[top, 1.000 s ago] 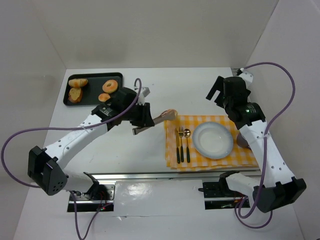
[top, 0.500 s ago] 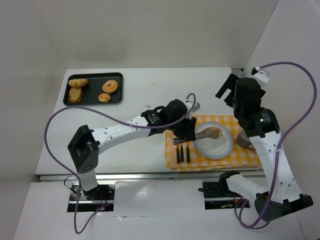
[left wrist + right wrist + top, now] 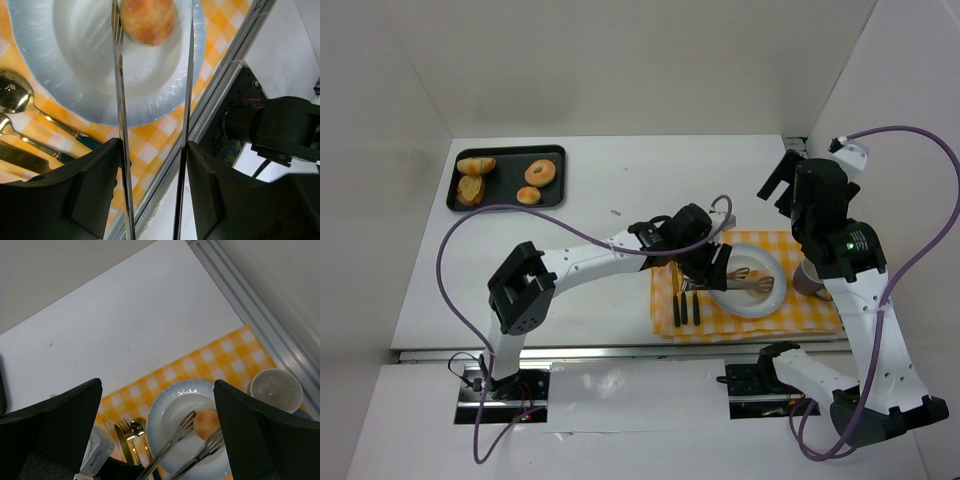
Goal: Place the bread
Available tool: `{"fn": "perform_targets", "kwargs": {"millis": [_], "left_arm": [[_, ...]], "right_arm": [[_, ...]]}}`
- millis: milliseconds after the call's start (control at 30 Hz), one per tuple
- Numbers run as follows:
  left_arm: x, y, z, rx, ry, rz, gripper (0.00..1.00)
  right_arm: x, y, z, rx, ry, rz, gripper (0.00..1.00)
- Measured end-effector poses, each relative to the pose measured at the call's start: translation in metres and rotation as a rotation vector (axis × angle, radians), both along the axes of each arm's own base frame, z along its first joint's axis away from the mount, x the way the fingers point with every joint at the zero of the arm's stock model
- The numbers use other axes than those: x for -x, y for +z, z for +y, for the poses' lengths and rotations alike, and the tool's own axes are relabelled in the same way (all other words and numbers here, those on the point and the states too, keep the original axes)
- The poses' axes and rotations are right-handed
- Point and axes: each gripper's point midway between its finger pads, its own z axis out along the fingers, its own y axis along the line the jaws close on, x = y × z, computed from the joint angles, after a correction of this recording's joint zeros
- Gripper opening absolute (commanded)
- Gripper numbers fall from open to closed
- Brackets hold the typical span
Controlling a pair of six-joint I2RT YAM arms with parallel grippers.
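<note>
The bread (image 3: 760, 284), a small golden roll, lies on the white plate (image 3: 745, 255) on the yellow checked mat. My left gripper (image 3: 718, 277) hangs over the plate's left edge with metal tongs (image 3: 748, 280) running along its fingers. The tong arms are spread, one on each side of the bread, not pinching it. In the left wrist view the bread (image 3: 147, 17) lies on the plate (image 3: 75, 65) between the tong tips, beyond the gripper (image 3: 152, 145). My right gripper (image 3: 778, 180) is open and empty, high behind the mat; its view (image 3: 157, 385) shows the bread (image 3: 206, 422) on the plate (image 3: 170, 415).
A fork, spoon and knife (image 3: 685, 300) lie on the mat (image 3: 800, 310) left of the plate. A cup (image 3: 808, 278) stands right of the plate. A black tray (image 3: 505, 200) with several pastries sits at the back left.
My left arm carried the bread in the tongs from left of the mat to over the plate. The tongs have spread and the bread now rests on the plate.
</note>
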Motion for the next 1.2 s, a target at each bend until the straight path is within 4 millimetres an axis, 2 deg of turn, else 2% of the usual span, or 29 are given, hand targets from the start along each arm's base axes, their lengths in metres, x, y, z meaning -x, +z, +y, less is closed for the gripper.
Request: {"fn": "perform_targets", "kwargs": {"millis": [100, 200, 333, 400, 500, 567, 700, 933, 1033, 1100, 1200], "left_arm": [[0.003, 0.006, 0.002, 0.000, -0.005, -0.003, 0.69], [0.004, 0.017, 0.008, 0.001, 0.002, -0.013, 0.66], [0.003, 0.042, 0.023, -0.002, 0.032, -0.065, 0.62], [0.001, 0.054, 0.038, -0.008, 0.070, -0.105, 0.62], [-0.001, 0.076, 0.074, -0.023, 0.139, -0.150, 0.62], [-0.011, 0.086, 0.100, -0.041, 0.202, -0.175, 0.61], [-0.055, 0.090, 0.173, -0.109, 0.399, -0.218, 0.61], [-0.137, 0.068, 0.331, -0.281, 0.837, -0.138, 0.61], [-0.169, 0.059, 0.390, -0.321, 1.013, -0.077, 0.61], [-0.185, 0.051, 0.420, -0.345, 1.094, -0.047, 0.61], [-0.204, 0.040, 0.447, -0.360, 1.168, -0.001, 0.61]], "right_arm": [[0.000, 0.000, 0.000, 0.003, 0.001, 0.001, 1.00], [0.000, 0.000, 0.000, 0.003, 0.001, 0.002, 1.00], [0.000, 0.000, 0.000, 0.003, 0.001, 0.002, 1.00], [0.000, 0.000, 0.000, 0.003, 0.001, 0.002, 1.00], [0.000, -0.001, 0.000, 0.002, 0.004, 0.003, 1.00], [0.000, -0.001, 0.001, -0.001, 0.008, 0.003, 1.00], [-0.002, -0.004, 0.003, -0.006, 0.015, 0.003, 1.00], [-0.003, -0.010, 0.007, -0.015, 0.035, 0.019, 1.00], [-0.003, -0.013, 0.009, -0.019, 0.045, 0.024, 1.00], [-0.004, -0.014, 0.010, -0.020, 0.048, 0.026, 1.00], [-0.004, -0.019, 0.011, -0.019, 0.051, 0.037, 1.00]]}}
